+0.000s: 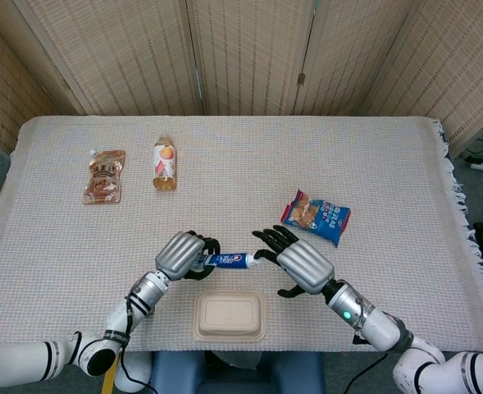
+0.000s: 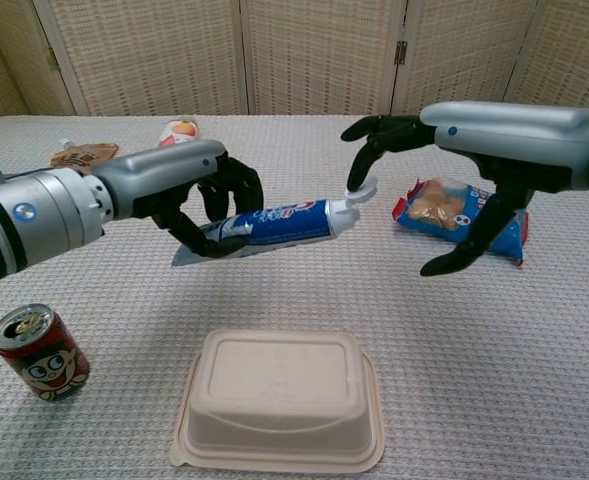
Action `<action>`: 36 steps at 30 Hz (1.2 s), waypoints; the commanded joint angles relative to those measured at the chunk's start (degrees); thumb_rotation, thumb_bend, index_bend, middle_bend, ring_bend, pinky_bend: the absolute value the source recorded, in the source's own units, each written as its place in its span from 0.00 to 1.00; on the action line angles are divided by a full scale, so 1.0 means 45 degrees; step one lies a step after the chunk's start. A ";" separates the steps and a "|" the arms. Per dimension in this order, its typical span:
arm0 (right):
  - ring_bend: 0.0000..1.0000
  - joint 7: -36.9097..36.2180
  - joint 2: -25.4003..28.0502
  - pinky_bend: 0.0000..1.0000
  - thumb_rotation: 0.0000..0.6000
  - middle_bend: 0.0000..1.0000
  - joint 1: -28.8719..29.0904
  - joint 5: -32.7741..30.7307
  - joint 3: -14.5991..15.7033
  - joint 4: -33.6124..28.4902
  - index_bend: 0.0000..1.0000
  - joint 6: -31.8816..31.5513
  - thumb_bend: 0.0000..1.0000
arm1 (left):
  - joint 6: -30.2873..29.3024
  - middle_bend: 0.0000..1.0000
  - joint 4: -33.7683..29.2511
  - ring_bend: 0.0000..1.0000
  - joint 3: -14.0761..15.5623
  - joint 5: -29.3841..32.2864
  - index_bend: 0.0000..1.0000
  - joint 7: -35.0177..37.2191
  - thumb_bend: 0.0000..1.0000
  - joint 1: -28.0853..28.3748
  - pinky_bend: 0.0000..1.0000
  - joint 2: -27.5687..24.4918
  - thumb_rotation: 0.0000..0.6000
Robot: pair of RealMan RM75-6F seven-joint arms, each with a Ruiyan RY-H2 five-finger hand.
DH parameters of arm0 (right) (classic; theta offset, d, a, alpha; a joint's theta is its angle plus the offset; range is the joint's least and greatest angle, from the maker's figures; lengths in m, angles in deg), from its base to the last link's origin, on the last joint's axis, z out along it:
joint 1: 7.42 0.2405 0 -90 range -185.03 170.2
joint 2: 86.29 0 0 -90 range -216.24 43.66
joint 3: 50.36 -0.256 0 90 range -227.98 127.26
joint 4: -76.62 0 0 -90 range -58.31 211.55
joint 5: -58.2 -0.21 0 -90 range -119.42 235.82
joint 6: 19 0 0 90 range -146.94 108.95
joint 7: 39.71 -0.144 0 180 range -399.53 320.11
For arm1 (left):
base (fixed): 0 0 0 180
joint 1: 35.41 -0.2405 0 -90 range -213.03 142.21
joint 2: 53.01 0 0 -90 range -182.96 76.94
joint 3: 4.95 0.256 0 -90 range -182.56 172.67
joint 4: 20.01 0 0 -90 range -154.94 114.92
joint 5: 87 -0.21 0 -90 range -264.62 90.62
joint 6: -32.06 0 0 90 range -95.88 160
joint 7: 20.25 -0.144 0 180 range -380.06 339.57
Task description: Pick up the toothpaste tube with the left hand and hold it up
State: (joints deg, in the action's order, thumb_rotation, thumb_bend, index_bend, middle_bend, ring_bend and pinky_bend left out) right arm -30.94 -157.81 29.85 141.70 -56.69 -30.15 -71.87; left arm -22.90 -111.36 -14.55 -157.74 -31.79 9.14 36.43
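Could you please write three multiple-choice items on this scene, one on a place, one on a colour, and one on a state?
1. Where is the soda can?
A. left of the takeaway box
B. on the box
C. beside the snack bag

2. What colour is the can, mainly?
A. green
B. red
C. white

3. What state is the toothpaste tube in?
A. flat on the table
B. held off the table by the left hand
C. inside the box

Answers: 1 A, chest view shows it left of the box; 2 B, red body; 3 B, fingers wrap it above the cloth.
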 commanded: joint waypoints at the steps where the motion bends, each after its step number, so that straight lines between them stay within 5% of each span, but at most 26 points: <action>1: 0.00 0.0024 -0.0052 0.00 1.00 0.06 -0.0036 0.0010 0.0087 0.0056 0.30 -0.0097 0.18 | -0.0024 0.75 0.0007 0.66 0.0017 -0.0048 0.74 0.0056 0.68 -0.0011 0.43 -0.0023 1.00; 24: 0.00 -0.0468 -0.0403 0.00 1.00 0.06 0.0014 0.0068 0.0384 0.0662 0.30 -0.0292 0.18 | -0.0166 0.75 0.0136 0.66 0.0048 -0.0260 0.74 0.0668 0.68 -0.0126 0.42 -0.0110 1.00; 29: 0.00 -0.1741 -0.0039 0.00 1.00 0.06 -0.0356 0.0742 0.0413 0.0379 0.29 -0.1174 0.18 | -0.0553 0.75 0.0379 0.66 0.0102 -0.0546 0.74 0.0934 0.69 -0.0310 0.43 0.0006 1.00; 36: 0.00 -0.3929 -0.0118 0.00 0.97 0.01 -0.0502 0.1473 0.0298 0.0738 0.04 -0.1981 0.17 | -0.1295 0.75 0.0880 0.66 0.0264 -0.1529 0.74 0.1864 0.69 -0.0579 0.43 0.0394 1.00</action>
State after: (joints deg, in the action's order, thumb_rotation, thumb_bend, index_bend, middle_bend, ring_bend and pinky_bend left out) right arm -46.33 -158.02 27.90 147.13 -55.07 -27.60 -79.45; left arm -28.08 -107.97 -13.61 -163.87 -24.11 6.83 37.71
